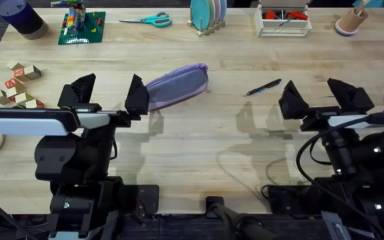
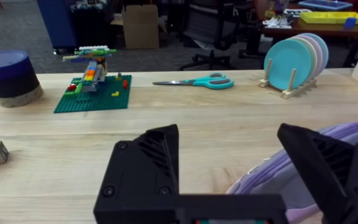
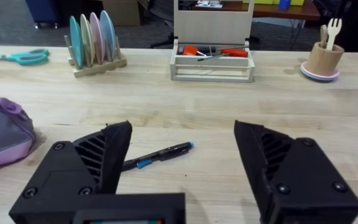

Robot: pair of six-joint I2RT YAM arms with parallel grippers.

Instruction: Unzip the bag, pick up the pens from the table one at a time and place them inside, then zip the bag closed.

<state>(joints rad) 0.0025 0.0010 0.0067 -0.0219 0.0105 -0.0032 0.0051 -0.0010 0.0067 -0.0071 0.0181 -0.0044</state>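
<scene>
Overhead: we see the bag (image 1: 177, 86) lying on the table (image 1: 199, 143) about midway between the near and far edges, left of centre. The left gripper (image 1: 107, 93) hangs with fingers spread wide, its right finger at the bag's left end. 1 pen (image 1: 263, 87) lies right of centre, beside the right gripper (image 1: 319, 97), also wide open.

Left wrist: we see the bag (image 2: 303, 167) behind 1 finger (image 2: 331, 165); whether they touch is unclear.

Right wrist: we see the pen (image 3: 158, 155) between the wide fingers (image 3: 98, 155), beyond their tips.
</scene>
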